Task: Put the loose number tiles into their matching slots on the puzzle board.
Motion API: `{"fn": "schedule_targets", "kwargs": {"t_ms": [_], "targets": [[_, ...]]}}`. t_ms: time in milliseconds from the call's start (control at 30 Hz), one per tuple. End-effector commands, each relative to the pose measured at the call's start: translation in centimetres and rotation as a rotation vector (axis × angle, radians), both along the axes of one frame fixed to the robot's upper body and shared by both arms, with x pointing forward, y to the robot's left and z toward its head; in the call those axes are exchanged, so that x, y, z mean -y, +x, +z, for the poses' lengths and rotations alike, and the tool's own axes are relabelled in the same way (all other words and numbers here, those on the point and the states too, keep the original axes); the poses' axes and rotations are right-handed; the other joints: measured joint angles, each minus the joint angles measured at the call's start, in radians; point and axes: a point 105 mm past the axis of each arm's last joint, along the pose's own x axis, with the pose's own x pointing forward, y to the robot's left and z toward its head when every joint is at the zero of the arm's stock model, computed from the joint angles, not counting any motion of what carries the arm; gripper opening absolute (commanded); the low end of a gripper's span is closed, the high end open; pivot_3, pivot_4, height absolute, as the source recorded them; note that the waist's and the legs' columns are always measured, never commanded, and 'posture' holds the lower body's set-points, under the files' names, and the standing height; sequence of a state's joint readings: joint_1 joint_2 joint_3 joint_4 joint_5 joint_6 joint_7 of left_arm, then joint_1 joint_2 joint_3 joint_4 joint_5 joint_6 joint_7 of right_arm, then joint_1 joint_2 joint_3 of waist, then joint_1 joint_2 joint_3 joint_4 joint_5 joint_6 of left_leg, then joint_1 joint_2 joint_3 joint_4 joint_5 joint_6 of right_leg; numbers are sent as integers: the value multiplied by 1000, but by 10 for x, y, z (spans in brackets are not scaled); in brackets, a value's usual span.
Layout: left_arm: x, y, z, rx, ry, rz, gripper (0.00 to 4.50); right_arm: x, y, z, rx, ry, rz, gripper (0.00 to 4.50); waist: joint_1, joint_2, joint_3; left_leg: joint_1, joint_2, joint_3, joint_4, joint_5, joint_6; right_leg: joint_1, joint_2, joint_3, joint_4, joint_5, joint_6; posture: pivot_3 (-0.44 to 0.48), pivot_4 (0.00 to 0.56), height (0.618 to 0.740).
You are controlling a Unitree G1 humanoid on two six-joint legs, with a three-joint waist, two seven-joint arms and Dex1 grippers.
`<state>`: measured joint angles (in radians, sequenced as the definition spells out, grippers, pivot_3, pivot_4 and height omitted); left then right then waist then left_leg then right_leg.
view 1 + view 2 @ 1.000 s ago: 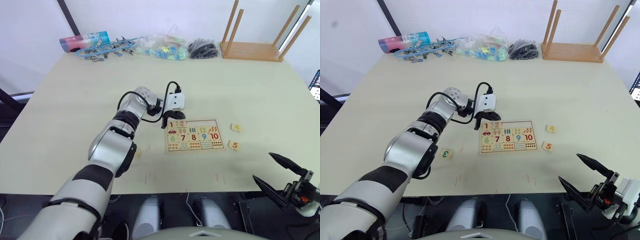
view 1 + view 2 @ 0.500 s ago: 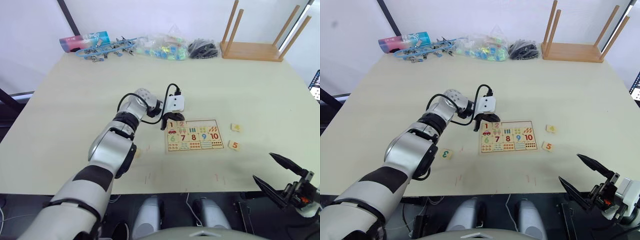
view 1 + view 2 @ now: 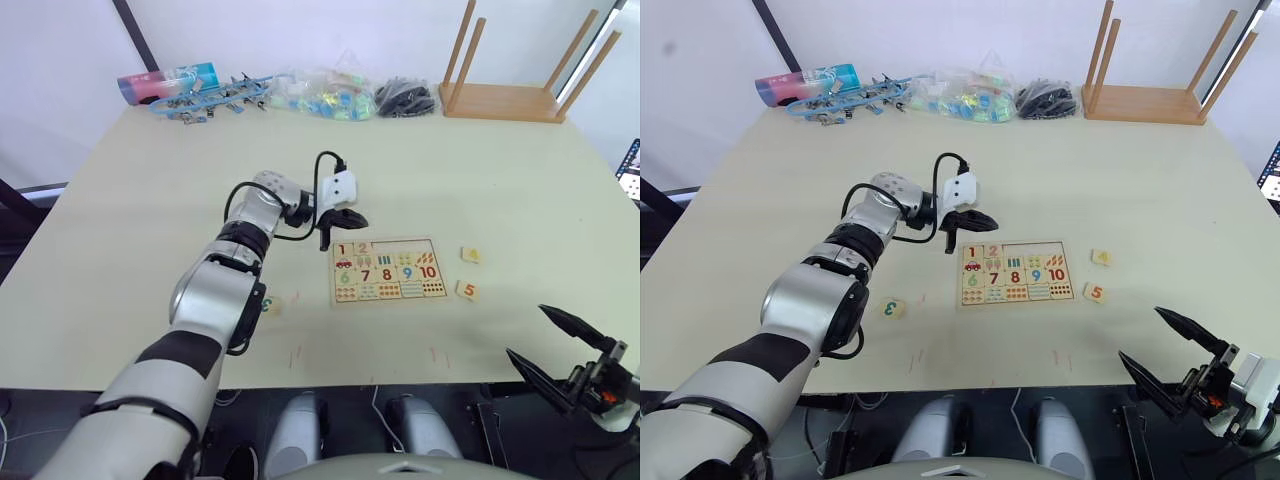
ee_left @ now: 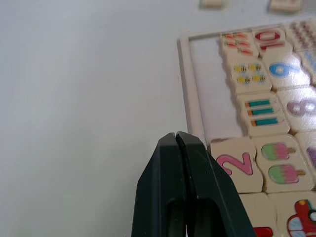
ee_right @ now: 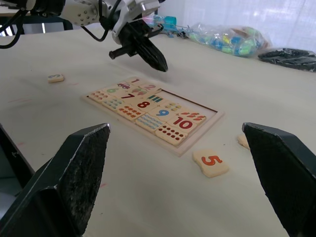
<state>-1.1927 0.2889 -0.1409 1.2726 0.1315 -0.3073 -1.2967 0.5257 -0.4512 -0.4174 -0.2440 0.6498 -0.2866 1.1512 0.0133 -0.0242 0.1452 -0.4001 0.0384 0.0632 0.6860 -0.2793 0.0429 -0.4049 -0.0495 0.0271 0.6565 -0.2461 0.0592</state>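
Table: pale top; board is the landmark.
Left gripper: jaws together, empty, above the board's far-left corner.
Right gripper: jaws wide apart, well off the board.
Tiles: 1 and 2 seated; 3 left of board; 4, 5 right.
Risk: a closed tip could nudge seated tiles.
Clutter: stool, bags far behind, clear of board.

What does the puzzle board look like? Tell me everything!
The board is a flat pale-wood rectangle with a thin raised frame, lying on the table. Its top row holds tiles 1 and 2, then three bare slots. Below come picture tiles, the coloured numbers 6 to 10, and dot tiles. The left gripper, shut, hangs just above its far left corner without touching it. Loose tiles 4 and 5 lie to its right, 3 to its left.
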Motion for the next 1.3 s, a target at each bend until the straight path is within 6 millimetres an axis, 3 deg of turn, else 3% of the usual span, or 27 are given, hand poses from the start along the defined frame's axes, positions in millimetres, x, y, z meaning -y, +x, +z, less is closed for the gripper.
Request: {"fn": "schedule_targets", "kwargs": {"t_ms": [33, 400, 500, 633, 767, 1000, 1100, 1300], "targets": [[-11, 0, 24, 8, -141, 3, 48, 8, 7, 7, 24, 0, -26, 4500, -1, 0, 0, 0, 0, 0, 0, 0, 0, 0, 0, 0, 0, 0, 0, 0, 150, 737], [-79, -17, 24, 7, -392, 188, 48, 23, 22, 4, -11, -7, -54, 4500, 4, 0, 0, 0, 1, 0, 0, 0, 0, 0, -1, 0, 1, 0, 0, 0, 150, 737], [-98, -29, 19, 4, -413, 244, 655, 26, 24, 1, -25, -16, -62, 4500, 0, 1, 0, 0, 1, 0, 1, 0, 0, 0, -1, 0, 1, 0, 0, 0, 150, 737], [-117, -48, 11, -13, -416, 298, 2325, 31, 22, -3, -34, -19, -80, 4500, -1, 1, -1, 1, 1, 0, 0, 0, 0, 0, -1, 0, 1, 0, 0, 0, 150, 737], [-137, -71, 3, -21, -407, 350, 4394, 38, 20, -3, -45, -18, -107, 4500, -1, 1, -1, 2, 2, 1, 0, 0, 0, 0, -1, 0, 2, 0, 0, 0, 150, 737], [-163, -100, -8, -16, -388, 442, 4458, 49, 15, -3, -69, -24, -132, 4500, 1, 2, -1, 3, 3, 1, 0, 0, 0, 1, -3, 0, 1, 0, 0, 0, 150, 737], [-183, -124, -21, -34, -386, 507, 4458, 56, 14, -3, -95, -19, -150, 4500, -3, 2, -1, 4, 4, 1, -1, 0, 0, 1, -4, 0, 1, -1, -2, 0, 150, 737], [-193, -164, -31, -54, -369, 546, 4458, 67, 10, -4, -134, -32, -147, 4500, 1, 2, -1, 5, 6, 3, -2, 0, 0, 1, -5, 0, 0, -2, -4, 0, 150, 737]]}}
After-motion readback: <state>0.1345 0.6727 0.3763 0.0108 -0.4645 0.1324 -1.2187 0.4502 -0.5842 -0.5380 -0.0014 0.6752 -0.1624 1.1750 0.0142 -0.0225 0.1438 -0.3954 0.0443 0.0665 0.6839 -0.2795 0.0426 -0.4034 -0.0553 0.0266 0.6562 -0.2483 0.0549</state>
